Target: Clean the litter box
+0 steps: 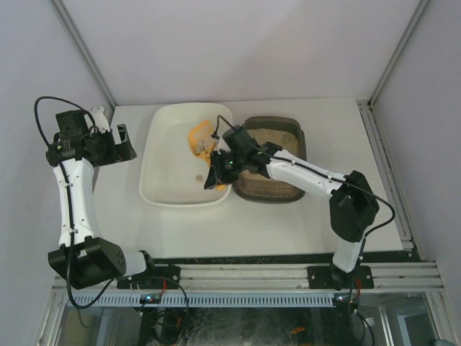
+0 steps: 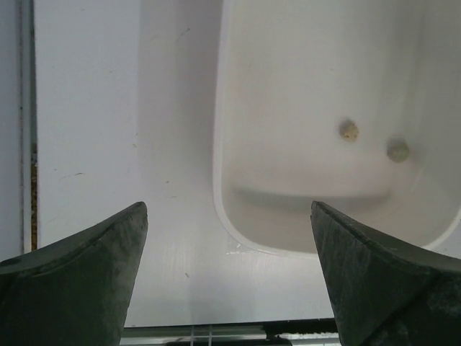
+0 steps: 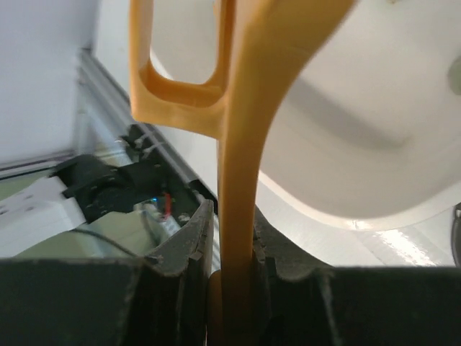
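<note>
Right tool (image 3: 232,249) pinching the orange scoop (image 3: 245,130) over the white tub (image 1: 160,169); left tool (image 2: 229,213) spread idle — the narrow handle may swivel in that pinch, dropping the scoop.

Seen from above, the right arm (image 1: 295,169) crosses the litter box (image 1: 270,193), hiding its near left rim and part of the litter. The orange scoop (image 1: 197,137) is partly hidden under that arm's wrist, the middle of its handle out of sight there. The right wrist view shows the scoop blurred and cut off at the top edge. In the left wrist view the white tub (image 2: 245,86) runs past the top and right edges, and two small lumps (image 2: 349,130) inside are too small to identify.
</note>
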`<control>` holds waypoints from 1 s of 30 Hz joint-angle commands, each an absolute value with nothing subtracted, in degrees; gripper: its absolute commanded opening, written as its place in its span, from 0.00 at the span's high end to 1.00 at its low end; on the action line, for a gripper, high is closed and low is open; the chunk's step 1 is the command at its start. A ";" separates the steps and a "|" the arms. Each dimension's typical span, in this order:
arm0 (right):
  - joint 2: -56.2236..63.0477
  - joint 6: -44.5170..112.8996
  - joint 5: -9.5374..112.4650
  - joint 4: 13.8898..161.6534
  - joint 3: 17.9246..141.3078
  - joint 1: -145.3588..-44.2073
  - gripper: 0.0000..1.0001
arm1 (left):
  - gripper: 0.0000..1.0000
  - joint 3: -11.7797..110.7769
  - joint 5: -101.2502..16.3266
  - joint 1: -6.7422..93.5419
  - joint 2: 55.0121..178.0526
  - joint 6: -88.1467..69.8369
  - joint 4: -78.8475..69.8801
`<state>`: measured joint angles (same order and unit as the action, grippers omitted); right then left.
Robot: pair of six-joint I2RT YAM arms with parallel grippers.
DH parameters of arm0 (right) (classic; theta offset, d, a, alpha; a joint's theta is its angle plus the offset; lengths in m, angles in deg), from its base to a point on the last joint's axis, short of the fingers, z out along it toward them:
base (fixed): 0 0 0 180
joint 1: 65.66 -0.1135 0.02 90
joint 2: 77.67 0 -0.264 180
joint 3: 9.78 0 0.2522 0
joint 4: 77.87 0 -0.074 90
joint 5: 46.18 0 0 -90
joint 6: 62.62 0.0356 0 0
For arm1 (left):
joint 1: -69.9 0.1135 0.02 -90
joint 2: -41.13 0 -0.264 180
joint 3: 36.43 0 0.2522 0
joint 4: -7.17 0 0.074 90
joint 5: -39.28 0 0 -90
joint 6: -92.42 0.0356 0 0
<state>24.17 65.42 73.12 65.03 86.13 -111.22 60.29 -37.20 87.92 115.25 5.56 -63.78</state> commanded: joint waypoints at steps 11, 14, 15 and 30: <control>46.07 53.92 19.66 11.07 125.99 -126.92 1.00 | 0.01 56.51 -31.97 88.49 110.48 9.20 -61.08; 49.69 53.57 13.19 5.77 131.35 -129.30 1.00 | 0.01 55.52 -32.88 88.47 109.76 9.90 -60.51; 50.82 53.35 11.18 4.16 133.01 -130.00 1.00 | 0.01 55.27 -33.32 88.50 109.57 10.12 -60.41; 51.25 52.83 4.29 0.30 135.76 -132.21 1.00 | 0.00 53.93 -33.23 88.46 108.25 11.15 -60.44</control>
<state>54.40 53.66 7.75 1.21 134.87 -132.07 54.89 -33.95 88.10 110.36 9.85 -61.79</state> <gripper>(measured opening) 0.189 0.994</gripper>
